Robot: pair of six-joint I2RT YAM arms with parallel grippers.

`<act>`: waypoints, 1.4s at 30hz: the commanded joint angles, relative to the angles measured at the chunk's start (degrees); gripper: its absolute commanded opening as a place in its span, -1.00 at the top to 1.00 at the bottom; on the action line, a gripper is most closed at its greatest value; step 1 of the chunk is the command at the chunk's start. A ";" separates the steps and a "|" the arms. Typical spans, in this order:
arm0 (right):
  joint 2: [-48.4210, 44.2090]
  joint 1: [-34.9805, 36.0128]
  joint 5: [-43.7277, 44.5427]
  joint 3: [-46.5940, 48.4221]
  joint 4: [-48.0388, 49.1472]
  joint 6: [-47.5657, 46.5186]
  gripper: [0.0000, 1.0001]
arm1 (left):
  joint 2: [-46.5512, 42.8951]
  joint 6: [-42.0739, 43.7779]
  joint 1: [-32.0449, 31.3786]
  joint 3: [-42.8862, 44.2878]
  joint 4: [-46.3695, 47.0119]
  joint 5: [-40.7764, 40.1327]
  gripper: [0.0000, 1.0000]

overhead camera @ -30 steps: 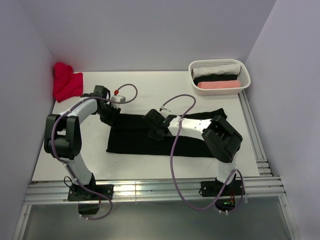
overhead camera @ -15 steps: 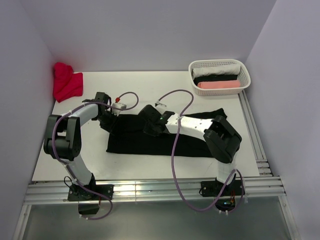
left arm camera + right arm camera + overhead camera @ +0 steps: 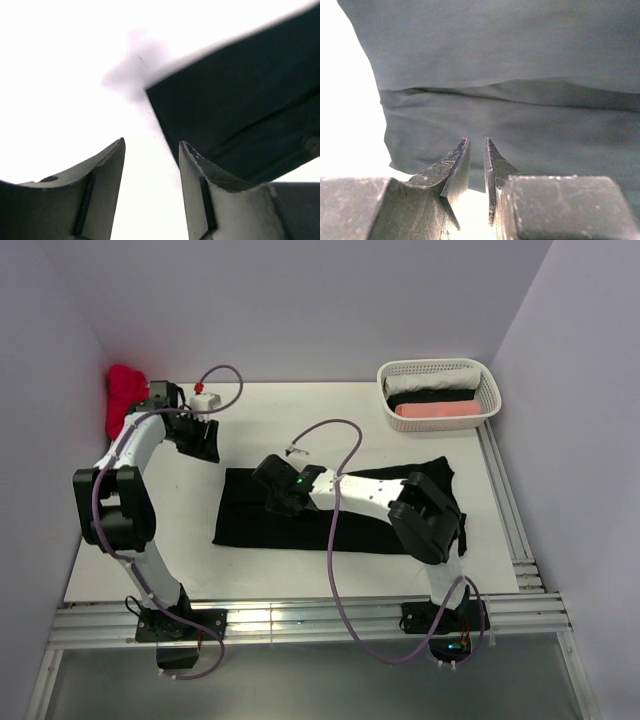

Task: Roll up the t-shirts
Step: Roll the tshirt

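Note:
A black t-shirt (image 3: 340, 512) lies folded into a long flat strip across the table's middle. Its corner (image 3: 240, 100) shows just above the middle of the left wrist view. My left gripper (image 3: 204, 444) (image 3: 152, 141) hangs over bare white table behind the strip's left end, open, with nothing between its fingers. My right gripper (image 3: 272, 490) (image 3: 477, 140) sits low over the left part of the black cloth (image 3: 510, 75). Its jaws stand a narrow gap apart with nothing caught between them. A crumpled red t-shirt (image 3: 130, 403) lies at the back left corner.
A white basket (image 3: 486, 380) at the back right holds rolled white, black and pink shirts. Walls close in the table on the left, back and right. A metal rail (image 3: 505, 500) runs along the right edge, another along the front.
My left gripper has let go of the strip's back left edge, opened, and pulled away toward the back left. The right gripper has slid left along the black cloth.

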 commanded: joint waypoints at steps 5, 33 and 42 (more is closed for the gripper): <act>7.78 4.63 1.18 13.28 -2.44 0.87 0.46 | 11.14 4.55 3.44 7.74 -10.86 15.94 -0.14; 29.76 14.48 3.91 42.56 -16.41 -0.71 -0.11 | 14.75 4.82 3.18 0.19 -4.54 18.60 -0.19; 33.10 15.18 3.82 44.68 -21.51 -0.80 -0.01 | 15.02 2.01 2.30 -0.86 -1.90 15.87 -0.08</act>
